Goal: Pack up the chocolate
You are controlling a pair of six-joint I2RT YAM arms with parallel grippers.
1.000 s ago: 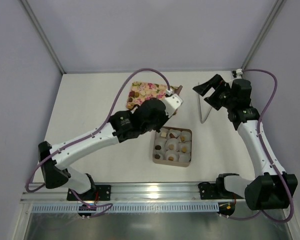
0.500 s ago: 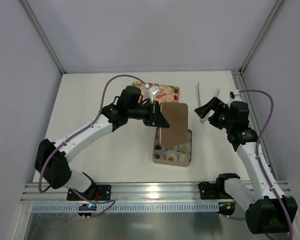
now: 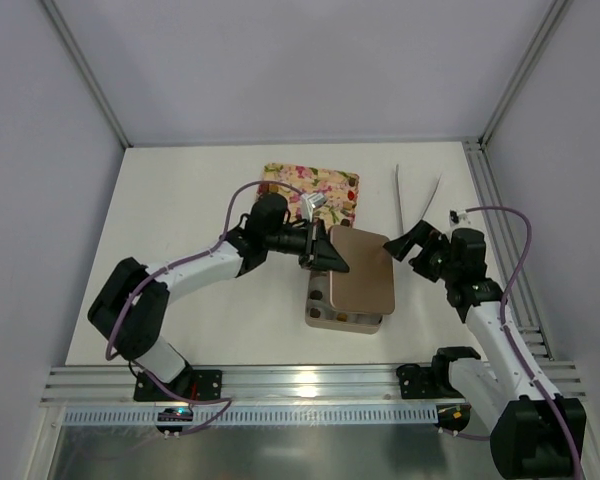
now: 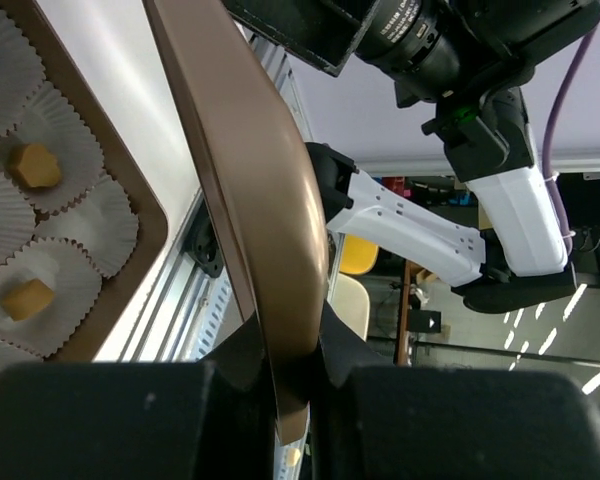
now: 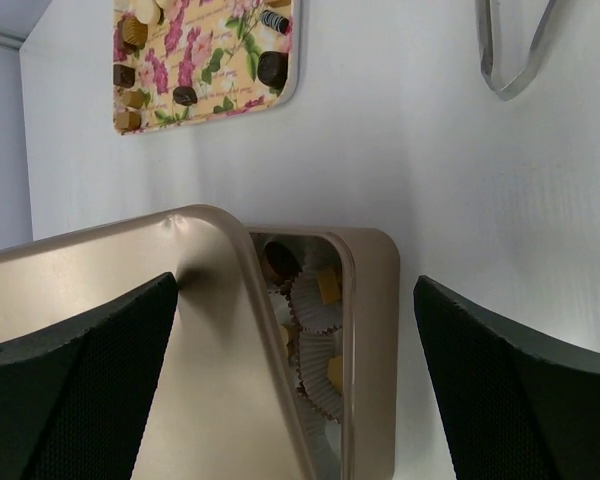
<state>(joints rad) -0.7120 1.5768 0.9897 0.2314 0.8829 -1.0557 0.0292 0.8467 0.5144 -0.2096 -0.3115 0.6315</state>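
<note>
over box (image 5: 376,330), left claw (image 3: 325,259) clamps lid (image 3: 361,272); right claw (image 3: 411,244) agape.

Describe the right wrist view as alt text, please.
A golden-brown lid tilts over an open box, half covering chocolates in white paper cups, framed by the open right pincer. Beyond lie metal tongs and a floral tray with several chocolates.

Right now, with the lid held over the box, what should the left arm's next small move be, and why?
Probably lower the lid squarely onto the box. The left pincer clamps its edge, holding it tilted above the box, and the right wrist view shows chocolates uncovered along one side.
</note>
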